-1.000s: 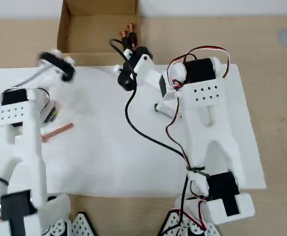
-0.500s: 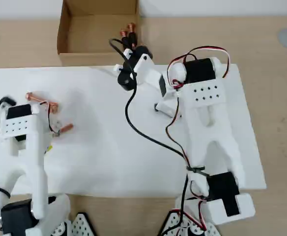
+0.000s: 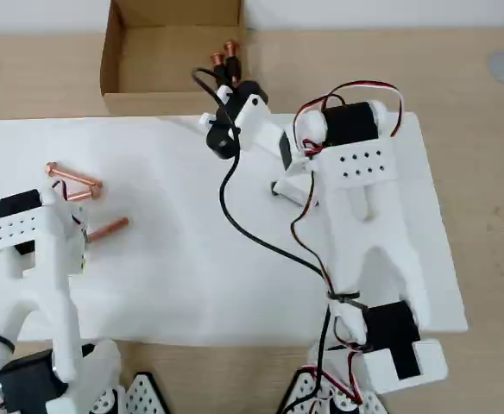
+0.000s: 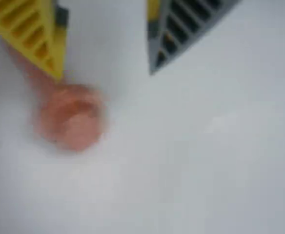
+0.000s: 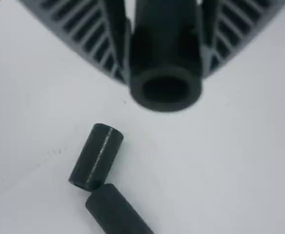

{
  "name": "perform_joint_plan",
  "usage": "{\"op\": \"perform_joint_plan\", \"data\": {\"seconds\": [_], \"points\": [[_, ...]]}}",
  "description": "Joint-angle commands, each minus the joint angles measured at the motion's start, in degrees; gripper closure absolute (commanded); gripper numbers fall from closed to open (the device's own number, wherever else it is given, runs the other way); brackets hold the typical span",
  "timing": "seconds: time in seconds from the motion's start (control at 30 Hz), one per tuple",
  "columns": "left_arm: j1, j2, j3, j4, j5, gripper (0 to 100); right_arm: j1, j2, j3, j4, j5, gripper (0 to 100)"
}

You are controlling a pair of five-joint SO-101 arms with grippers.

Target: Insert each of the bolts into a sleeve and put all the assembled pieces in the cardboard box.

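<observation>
In the left wrist view my left gripper [image 4: 105,73] hangs open just above the white mat, its yellow finger [image 4: 35,29] right beside the blurred end of a copper bolt [image 4: 69,122]. From above, that bolt [image 3: 110,228] lies next to the left arm [image 3: 36,250], and two more bolts [image 3: 73,181] lie in a V just beyond. My right gripper [image 5: 165,68] is shut on a black sleeve [image 5: 166,90], held above two loose sleeves [image 5: 96,156] [image 5: 118,212]. The cardboard box [image 3: 110,60] stands open at the back.
Two copper bolt ends [image 3: 223,57] show at the box's right wall. A white mat [image 3: 192,285] covers the table's middle. The right arm [image 3: 355,172] stretches over its right half, and a black cable [image 3: 261,241] trails across the mat.
The left arm has swung back from near the box toward the front left, uncovering the two bolts in a V. The right arm has kept still.
</observation>
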Motion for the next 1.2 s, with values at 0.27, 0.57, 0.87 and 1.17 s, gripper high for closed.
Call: {"op": "perform_joint_plan", "data": {"seconds": [0.27,0.57,0.87,1.17], "points": [[1.49,-1.63,6.77,-16.00,5.19,87,0.48,-2.77,0.04,-0.44,0.09,98.7],[1.85,-1.19,5.89,-14.59,5.36,87,0.48,-3.03,0.04,-0.44,0.09,98.7],[1.67,-1.19,9.67,-26.46,5.36,87,0.48,-2.95,0.04,-0.44,0.09,98.7],[1.76,-1.19,10.37,-25.93,5.19,87,0.48,-3.03,0.04,-0.35,0.09,98.7]]}}
